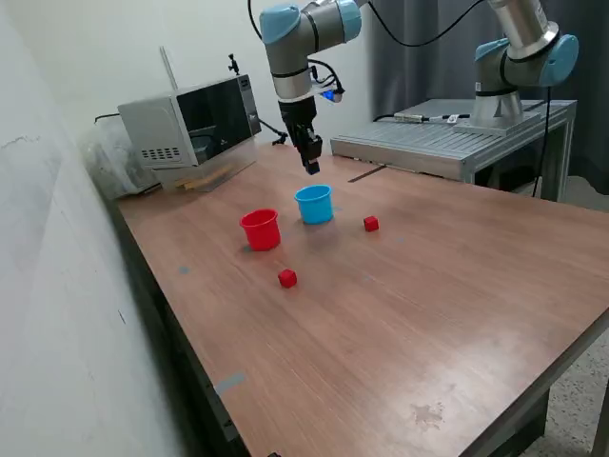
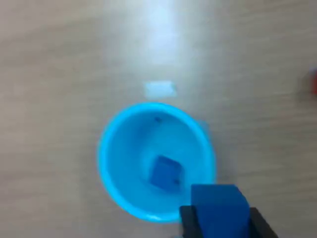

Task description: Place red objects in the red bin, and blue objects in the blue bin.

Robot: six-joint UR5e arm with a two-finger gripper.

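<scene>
The light blue cup [image 1: 314, 204] stands upright on the wooden table, with the red cup [image 1: 261, 229] beside it toward the exterior view's left. My gripper [image 1: 312, 166] hangs straight above the blue cup. In the wrist view it is shut on a dark blue cube [image 2: 218, 207], held over the rim of the blue cup [image 2: 114, 148]. Another dark blue cube [image 2: 166, 173] lies inside the cup. Two red cubes rest on the table: one [image 1: 371, 224] to the exterior view's right of the blue cup, one [image 1: 287, 278] in front of the red cup.
A microwave [image 1: 190, 122] stands at the back on the exterior view's left. A grey metal platform [image 1: 447, 143] with a second arm's base [image 1: 504, 67] lies at the back right. A wall runs along the exterior view's left.
</scene>
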